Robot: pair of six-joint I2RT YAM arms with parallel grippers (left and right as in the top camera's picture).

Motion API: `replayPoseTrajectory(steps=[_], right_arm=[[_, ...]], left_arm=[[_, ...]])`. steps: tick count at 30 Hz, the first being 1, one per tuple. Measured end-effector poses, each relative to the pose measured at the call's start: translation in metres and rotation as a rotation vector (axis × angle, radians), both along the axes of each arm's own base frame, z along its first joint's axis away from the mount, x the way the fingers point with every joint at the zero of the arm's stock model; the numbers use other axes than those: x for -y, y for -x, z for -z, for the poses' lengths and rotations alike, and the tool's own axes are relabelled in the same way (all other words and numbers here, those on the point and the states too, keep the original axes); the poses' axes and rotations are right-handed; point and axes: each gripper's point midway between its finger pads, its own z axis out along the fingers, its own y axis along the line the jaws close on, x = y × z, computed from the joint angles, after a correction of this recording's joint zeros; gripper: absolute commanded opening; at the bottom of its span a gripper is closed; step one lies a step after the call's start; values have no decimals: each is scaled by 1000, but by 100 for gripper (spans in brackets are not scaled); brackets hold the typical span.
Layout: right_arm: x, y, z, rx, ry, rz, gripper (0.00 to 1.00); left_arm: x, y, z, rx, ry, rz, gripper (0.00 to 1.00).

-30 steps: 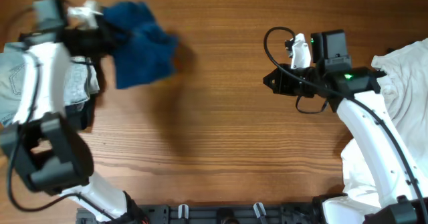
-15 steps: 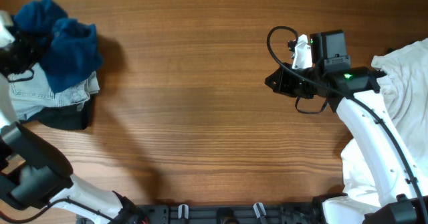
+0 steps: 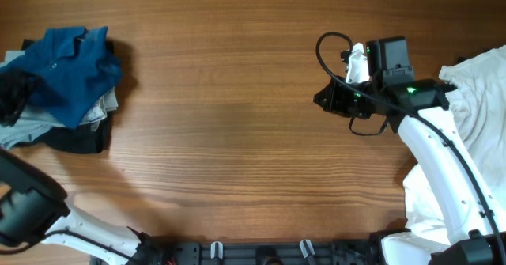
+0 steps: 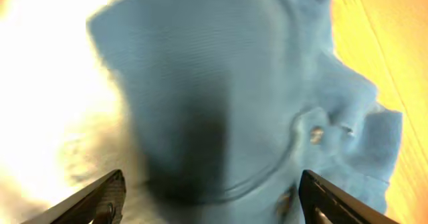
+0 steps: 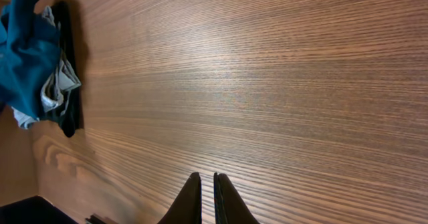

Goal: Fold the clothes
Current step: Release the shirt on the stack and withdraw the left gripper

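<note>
The dark blue polo shirt [image 3: 67,71] lies crumpled on top of a pile of clothes at the table's far left. Beneath it are a pale denim garment [image 3: 96,107] and a black garment [image 3: 79,140]. My left gripper [image 3: 11,96] is at the pile's left edge. In the left wrist view my left gripper [image 4: 210,177] stands open just above the blue shirt [image 4: 221,83], whose buttons [image 4: 315,134] show; nothing is between the fingers. My right gripper [image 3: 320,99] hovers over bare wood right of centre. Its fingers [image 5: 190,197] are shut on nothing.
A large white garment [image 3: 478,83] lies heaped at the table's right edge beside the right arm. The right wrist view shows the clothes pile [image 5: 33,57] far off at its upper left. Wooden tabletop [image 3: 229,123] lies between the two arms.
My left gripper carried the blue shirt leftward onto the pile, then opened and let it go. The shirt now rests spread over the denim. The right arm has not moved.
</note>
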Motion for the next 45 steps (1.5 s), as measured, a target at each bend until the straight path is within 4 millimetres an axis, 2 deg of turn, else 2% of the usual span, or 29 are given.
replayPoseTrajectory(steps=[2,4,8,9,11,12,14,15,16,18,20,21,24,26,28,30,32,34,36,38,40,41,42,43,44,45], right_arm=[[0,0,0,0,0,0,8],[0,0,0,0,0,0,8],[0,0,0,0,0,0,8],[0,0,0,0,0,0,8],[0,0,0,0,0,0,8],[0,0,0,0,0,0,8],[0,0,0,1,0,0,8],[0,0,0,1,0,0,8],[0,0,0,1,0,0,8],[0,0,0,0,0,0,8],[0,0,0,0,0,0,8],[0,0,0,-2,0,0,8],[0,2,1,-11,2,0,8],[1,3,2,-17,3,1,8],[1,3,2,-16,2,3,8],[0,1,1,-7,0,3,8],[-1,-3,-2,14,-6,5,8],[-2,-8,-5,40,-11,4,8],[-1,-10,-9,67,-4,-5,8],[3,-13,-20,118,21,1,9],[7,-18,-43,219,44,-5,12],[9,-20,-65,304,53,-11,12],[10,-20,-83,372,58,-17,13],[11,-17,-101,437,60,-22,13],[14,-10,-130,542,66,-32,17],[16,-1,-151,618,69,-34,26]], left_arm=[[-15,13,-10,11,6,-73,39],[-28,28,-27,31,8,-144,27],[-37,44,-80,128,-36,-213,15],[-34,44,-103,175,-67,-204,12],[-24,41,-131,232,-107,-179,4],[-14,37,-146,260,-136,-149,4],[6,21,-166,296,-197,-69,4],[14,12,-168,299,-216,-38,4],[26,-3,-164,285,-246,5,4],[36,-21,-147,239,-268,44,4],[41,-39,-110,147,-274,68,4],[42,-46,-77,71,-263,77,4],[40,-44,-3,-103,-200,80,4],[40,-37,32,-181,-159,79,8],[41,-37,41,-198,-147,79,11],[42,-36,36,-193,-149,80,19],[44,-34,28,-189,-148,84,22],[50,-32,11,-171,-149,92,33],[60,-32,-24,-113,-176,127,44],[81,-33,-75,-19,-233,184,54],[113,-28,-128,69,-304,260,66],[138,-21,-158,120,-340,310,88],[167,-11,-189,178,-377,367,100],[188,-3,-208,217,-403,410,100],[216,11,-232,267,-427,462,100],[239,26,-249,304,-448,506,100]])
